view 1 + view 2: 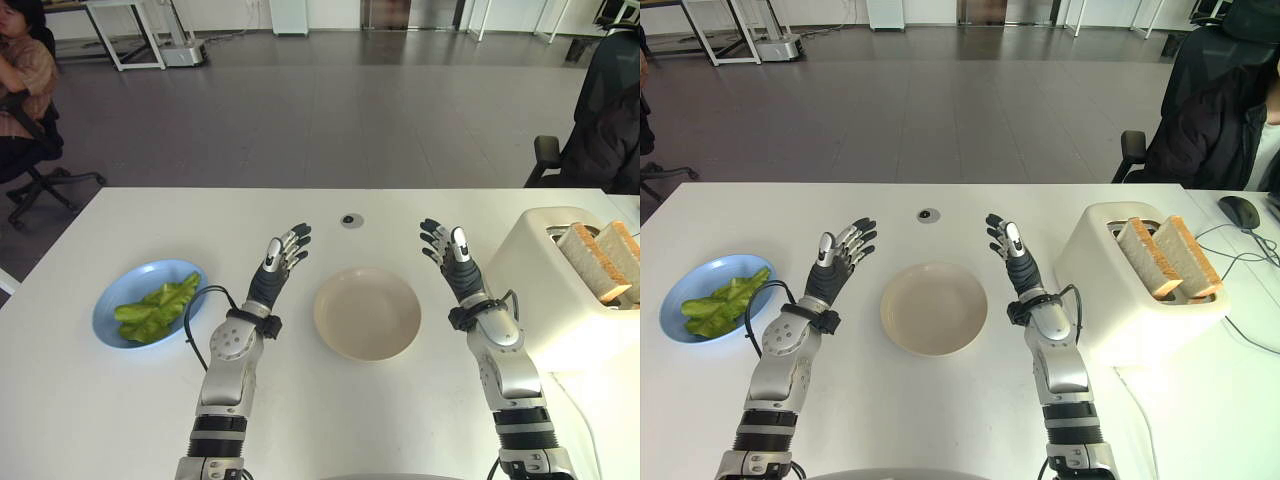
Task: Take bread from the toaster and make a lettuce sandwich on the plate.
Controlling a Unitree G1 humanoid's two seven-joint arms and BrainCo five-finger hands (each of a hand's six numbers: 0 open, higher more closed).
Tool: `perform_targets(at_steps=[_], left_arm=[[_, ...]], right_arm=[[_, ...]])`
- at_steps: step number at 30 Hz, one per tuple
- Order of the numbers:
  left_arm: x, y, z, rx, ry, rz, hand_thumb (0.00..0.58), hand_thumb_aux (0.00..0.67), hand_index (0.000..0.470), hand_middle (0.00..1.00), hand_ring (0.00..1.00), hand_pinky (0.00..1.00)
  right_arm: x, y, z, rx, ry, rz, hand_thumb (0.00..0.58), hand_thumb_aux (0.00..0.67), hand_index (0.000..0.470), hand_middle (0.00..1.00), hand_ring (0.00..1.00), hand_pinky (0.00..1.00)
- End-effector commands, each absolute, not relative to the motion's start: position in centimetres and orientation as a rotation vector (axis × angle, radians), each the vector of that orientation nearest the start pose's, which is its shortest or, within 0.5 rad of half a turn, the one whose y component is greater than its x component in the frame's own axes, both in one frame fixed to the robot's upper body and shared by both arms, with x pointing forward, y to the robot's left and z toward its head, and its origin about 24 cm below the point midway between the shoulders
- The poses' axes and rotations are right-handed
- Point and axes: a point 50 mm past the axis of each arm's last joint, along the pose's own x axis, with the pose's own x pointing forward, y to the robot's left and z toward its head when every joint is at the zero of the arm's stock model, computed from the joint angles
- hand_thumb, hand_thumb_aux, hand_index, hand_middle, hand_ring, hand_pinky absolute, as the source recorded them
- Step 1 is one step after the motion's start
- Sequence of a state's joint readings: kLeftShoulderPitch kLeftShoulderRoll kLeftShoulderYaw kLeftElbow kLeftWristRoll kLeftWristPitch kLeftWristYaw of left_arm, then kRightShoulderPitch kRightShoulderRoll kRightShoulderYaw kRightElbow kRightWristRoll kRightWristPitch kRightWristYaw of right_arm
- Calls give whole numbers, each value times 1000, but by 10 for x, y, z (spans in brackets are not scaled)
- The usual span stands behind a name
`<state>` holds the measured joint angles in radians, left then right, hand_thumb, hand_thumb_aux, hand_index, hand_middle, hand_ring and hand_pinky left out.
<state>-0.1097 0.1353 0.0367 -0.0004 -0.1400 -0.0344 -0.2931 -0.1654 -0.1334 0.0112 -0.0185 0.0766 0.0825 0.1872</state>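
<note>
Right now the two slices of bread [1140, 255] stand leaning in the slots of the toaster [1110, 310], off to the outer side of the right hand [1012, 252] and well apart from its fingers [996, 228], which are stretched out, spread and holding nothing. The beige plate [933, 310] lies bare between the two sets of fingers, just inward of each. The left hand [838, 258] is splayed in the same way and also holds nothing. The lettuce [722, 300] rests in a blue dish [675, 295] further out beyond the left fingers, near them but not touching. The likeliest trouble, I think, is at the toaster. The slices sit close together, so fingers pushed in for one may shove the other, or catch only a corner and let it slip on the way over. Too hard a squeeze would probably crush or tear soft bread. A pull that is not straight up could drag the slice against the slot and tip or slide the toaster. Carrying it inward, a low hand might clip the plate's rim and knock it away. The limp leaves could come apart in a loose grasp, or the dish could skate under a sideways push
</note>
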Motion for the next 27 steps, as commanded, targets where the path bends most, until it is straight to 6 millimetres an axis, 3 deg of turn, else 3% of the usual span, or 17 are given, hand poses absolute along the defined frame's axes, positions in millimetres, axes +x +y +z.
perform_targets(at_steps=[1,11,14,16,19,23,25,27], left_arm=[[269,164,74,26,-132,-278,0,0,0,0,0,0],[268,164,73,28,-128,-273,0,0,0,0,0,0],[268,165,73,29,-128,-271,0,0,0,0,0,0],[269,165,73,29,-128,-270,0,0,0,0,0,0],[268,165,73,28,-130,-265,0,0,0,0,0,0],[267,167,74,27,-136,-248,0,0,0,0,0,0],[267,169,76,29,-141,-240,0,0,0,0,0,0],[268,172,78,41,-151,-228,0,0,0,0,0,0]], right_arm=[[284,-148,82,-70,-88,247,0,0,0,0,0,0],[284,-147,82,-69,-85,255,0,0,0,0,0,0],[285,-145,90,-71,-108,274,0,0,0,0,0,0],[286,-142,118,-94,-199,307,0,0,0,0,0,0],[290,-150,192,-212,-413,335,0,0,0,0,0,0],[293,-183,282,-457,-593,262,0,0,0,0,0,0],[289,-202,310,-594,-621,193,0,0,0,0,0,0],[284,-217,324,-748,-607,139,0,0,0,0,0,0]])
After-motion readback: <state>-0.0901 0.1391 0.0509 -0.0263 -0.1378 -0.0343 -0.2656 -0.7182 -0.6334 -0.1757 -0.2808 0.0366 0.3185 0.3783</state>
